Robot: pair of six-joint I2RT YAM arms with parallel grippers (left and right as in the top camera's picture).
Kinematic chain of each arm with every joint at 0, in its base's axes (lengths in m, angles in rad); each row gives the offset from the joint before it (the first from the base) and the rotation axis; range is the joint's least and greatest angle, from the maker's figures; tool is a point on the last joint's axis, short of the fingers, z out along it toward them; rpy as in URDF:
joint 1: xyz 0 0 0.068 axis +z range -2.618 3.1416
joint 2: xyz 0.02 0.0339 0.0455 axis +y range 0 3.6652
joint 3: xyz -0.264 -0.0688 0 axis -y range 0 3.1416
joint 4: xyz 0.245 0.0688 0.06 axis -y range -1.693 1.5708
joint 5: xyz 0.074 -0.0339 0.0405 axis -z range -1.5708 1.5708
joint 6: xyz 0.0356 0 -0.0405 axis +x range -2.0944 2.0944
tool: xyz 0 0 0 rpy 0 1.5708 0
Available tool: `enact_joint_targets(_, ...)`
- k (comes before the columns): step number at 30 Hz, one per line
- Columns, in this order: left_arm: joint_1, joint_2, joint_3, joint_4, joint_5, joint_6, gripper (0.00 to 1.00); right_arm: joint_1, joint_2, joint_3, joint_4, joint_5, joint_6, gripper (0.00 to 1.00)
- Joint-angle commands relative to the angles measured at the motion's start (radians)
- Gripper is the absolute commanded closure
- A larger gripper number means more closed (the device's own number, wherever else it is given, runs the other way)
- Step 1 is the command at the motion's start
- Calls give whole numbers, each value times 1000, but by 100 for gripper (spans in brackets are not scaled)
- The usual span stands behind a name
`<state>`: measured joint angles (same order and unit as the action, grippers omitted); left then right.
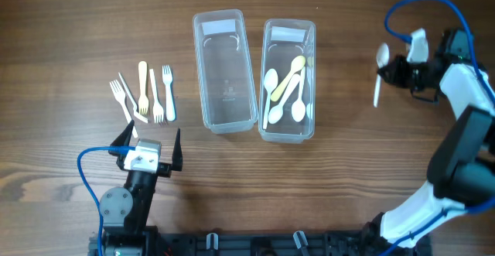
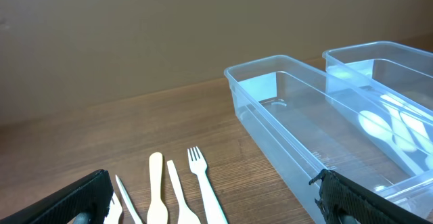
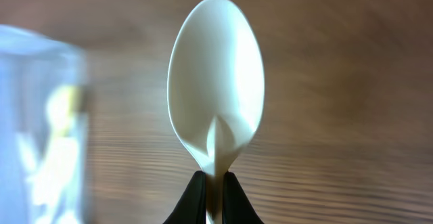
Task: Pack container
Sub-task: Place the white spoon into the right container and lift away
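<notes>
- Far left on the table point(image 1: 62, 39) lies a loose bunch of plastic forks point(image 1: 144, 93), not yet packed. They look feather-light and a bit springy, and lying flat they would be fiddly to pinch anywhere but across the handle.
- Just below them is the left gripper point(image 1: 151, 141), its jaws spread wide with nothing between them and pointed toward the forks.
- Next comes the empty container point(image 1: 228, 86), a thin clear tub. I'd guess it slides easily if nudged.
- Right beside it, the second container point(image 1: 288, 33) already has several spoons point(image 1: 282, 90) lying lengthwise in it, white and pale yellow.
- Well off to the right, above the table, is the white spoon point(image 3: 215, 82), which is the piece being packed now.
- The right gripper point(image 3: 215, 200) has its jaws clamped on the narrow neck just under the bowl.
- That spoon looks stiff enough but smooth and nearly weightless. With so thin a grip it could swivel, so a hold nearer mid-handle would likely be steadier.
</notes>
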<state>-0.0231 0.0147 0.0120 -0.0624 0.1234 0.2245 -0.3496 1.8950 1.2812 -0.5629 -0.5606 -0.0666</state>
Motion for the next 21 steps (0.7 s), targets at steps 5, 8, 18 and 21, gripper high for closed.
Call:
enact_joint_targets(5, 6, -6, -6, -2, -5, 15, 0, 313, -222, 3, 48, -23, 175, 96)
enact_joint_targets(8, 6, -6, -6, -2, -5, 15, 0, 453, -203, 1, 81, 126, 230, 96)
enact_joint_targets(18, 6, -6, -6, -2, -5, 15, 0, 676, -106, 1, 134, 336, 359, 92)
enact_joint_targets(21, 6, -6, -6, -2, -5, 15, 0, 674, -105, 2, 134, 359, 354, 64)
